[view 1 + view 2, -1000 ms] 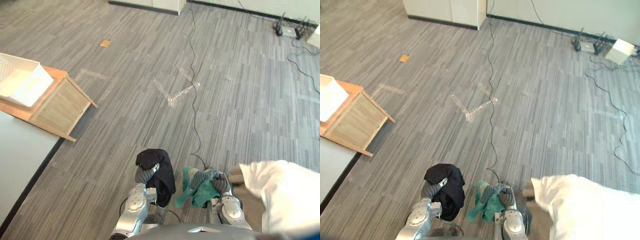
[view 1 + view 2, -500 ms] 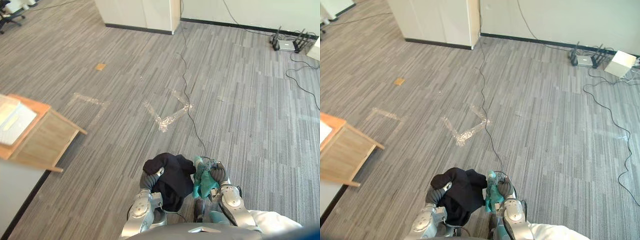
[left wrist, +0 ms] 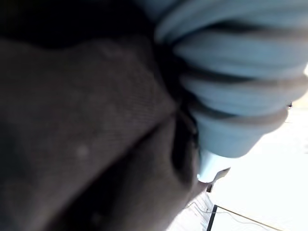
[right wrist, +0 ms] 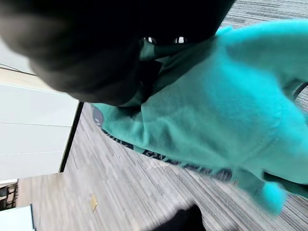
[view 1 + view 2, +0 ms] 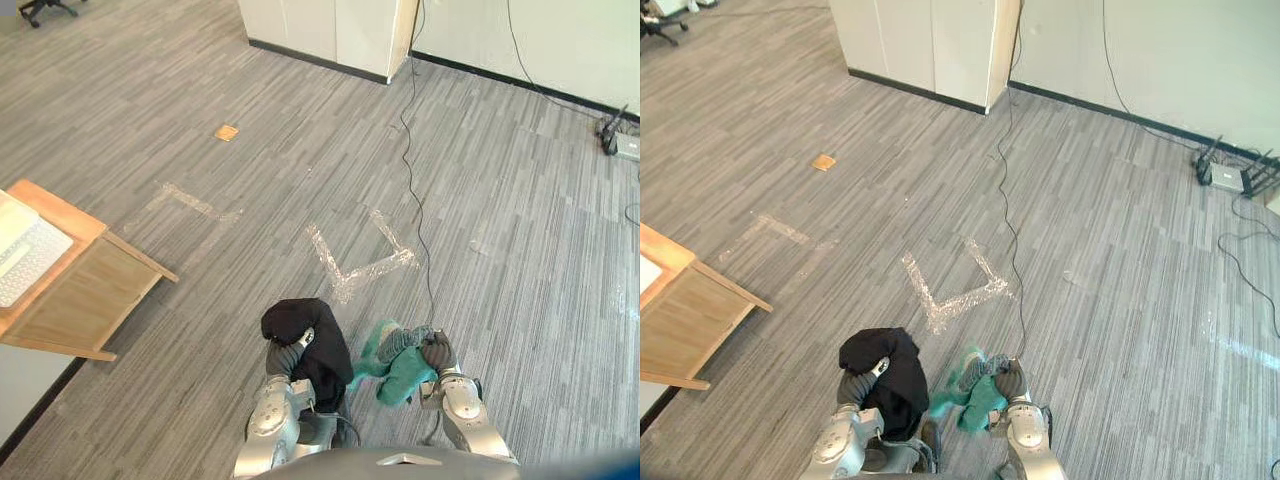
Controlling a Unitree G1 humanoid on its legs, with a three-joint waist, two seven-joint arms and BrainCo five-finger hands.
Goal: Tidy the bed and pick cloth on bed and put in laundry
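Item one: a black bunched cloth point(image 5: 308, 345) of finely knitted fabric is being carried off the floor in the left hand point(image 5: 283, 357), low in the eye views. It is being heaped over the top of the hand, and its long axis is running from that mound back toward the robot, the free end hanging down beside the forearm. A silver finger is being pressed across the fold, so the hand is clenched on the fabric. Item two: a teal crumpled cloth point(image 5: 392, 364) of soft fleecy fabric, edged with a dark printed band in the right wrist view, is being held in the right hand point(image 5: 428, 350), whose grey fingers are being curled over its upper edge. Its long axis is lying crosswise, one lobe pointing toward the black cloth and stopping just beside it, the bulk drooping below the hand. Surroundings: a grey striped carpet-tile floor point(image 5: 520, 250) is being crossed by a V-shaped mark of clear shiny tape point(image 5: 360, 265) ahead of both hands. A small tan square point(image 5: 226, 132) is lying flat farther off. To the robot's left, a light wooden stand with a slanted panel point(image 5: 95, 295) is bearing a white latticed item point(image 5: 22, 258). White flat-fronted cabinets point(image 5: 330, 25) are standing against the far wall.
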